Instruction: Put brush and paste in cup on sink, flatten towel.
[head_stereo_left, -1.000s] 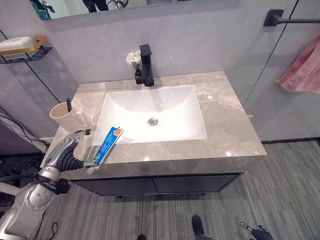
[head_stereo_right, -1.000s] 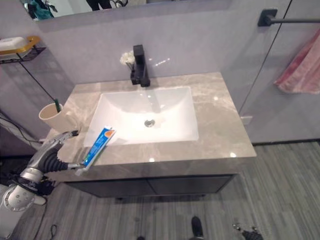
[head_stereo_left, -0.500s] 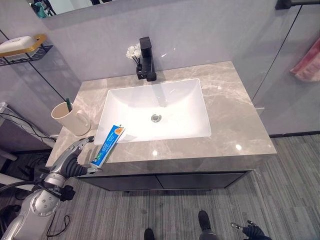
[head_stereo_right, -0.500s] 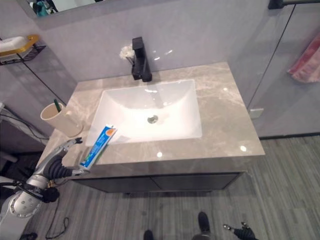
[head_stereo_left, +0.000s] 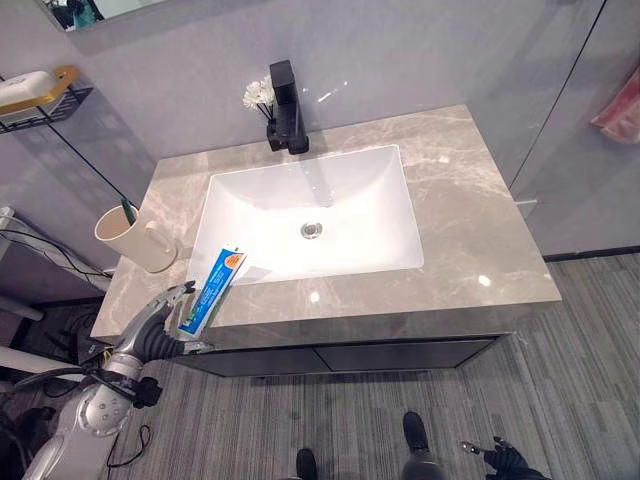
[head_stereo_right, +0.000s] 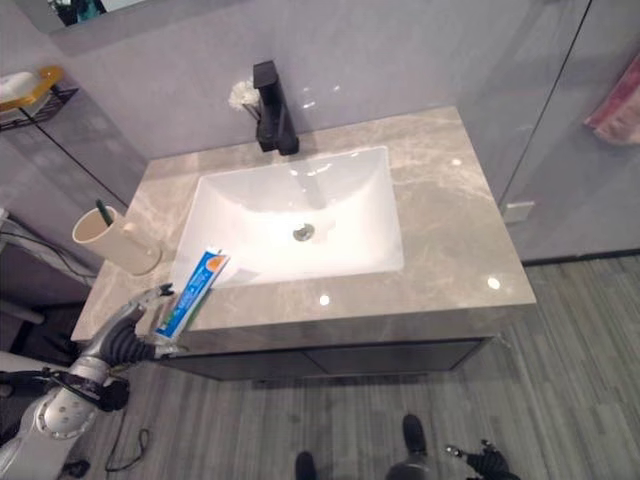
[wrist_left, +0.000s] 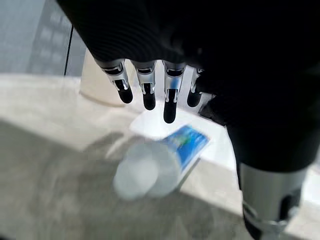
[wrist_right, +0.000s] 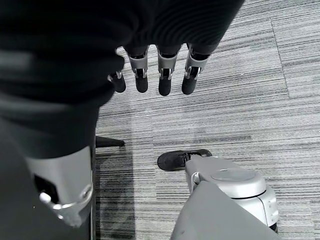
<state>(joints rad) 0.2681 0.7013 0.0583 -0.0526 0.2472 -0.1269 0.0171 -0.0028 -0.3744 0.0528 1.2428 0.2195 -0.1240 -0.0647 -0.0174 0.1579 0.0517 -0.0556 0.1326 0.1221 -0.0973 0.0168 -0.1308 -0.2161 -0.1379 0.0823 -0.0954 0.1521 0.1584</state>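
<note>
Left hand (head_stereo_left: 165, 312): fingers straight and slightly spread, poised at the counter's front left corner, just beside the tube's cap end, holding nothing.
Cup (head_stereo_left: 137, 238): stands at the counter's (head_stereo_left: 470, 230) left edge, brush (head_stereo_left: 127, 208) upright inside.
Paste (head_stereo_left: 214, 289): flat tube lying across the basin's (head_stereo_left: 310, 205) front left rim, cap toward the front edge. Judged light, soft-walled, glossy and liable to slip; best gripped near the stiffer cap shoulder.
Towel (head_stereo_left: 622, 105): hangs on the right wall.
Right hand (wrist_right: 150, 70): fingers straight, low over the floor.
</note>
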